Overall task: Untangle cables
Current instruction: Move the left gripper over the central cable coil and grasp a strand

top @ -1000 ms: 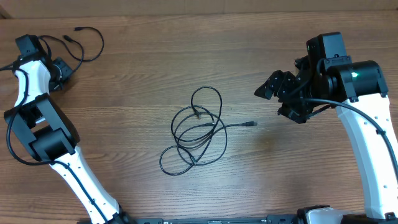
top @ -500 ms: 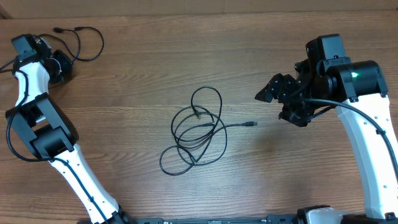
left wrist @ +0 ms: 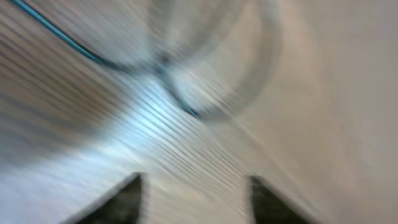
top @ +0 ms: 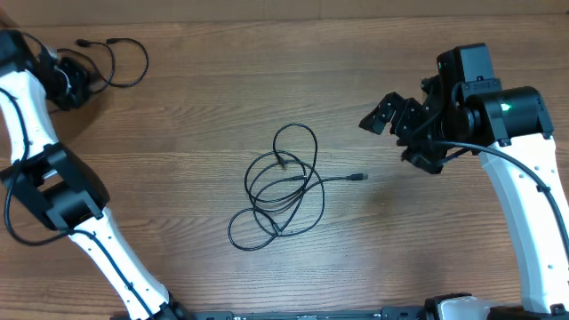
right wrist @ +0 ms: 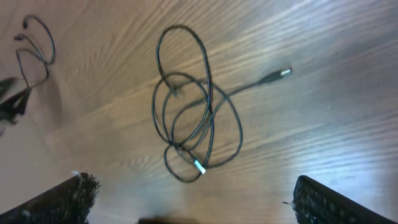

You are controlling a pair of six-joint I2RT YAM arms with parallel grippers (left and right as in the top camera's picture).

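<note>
Wood-grain tabletop, overhead: one loose cable lies at the far-left corner beside the left gripper. The knot of cables sits at centre, with the right gripper nearby.
Left wrist, blurred: fingers apart, nothing between.
Right wrist: fingers spread wide, empty, knot ahead.
Judgement: one cable freed, knot untouched.
</note>
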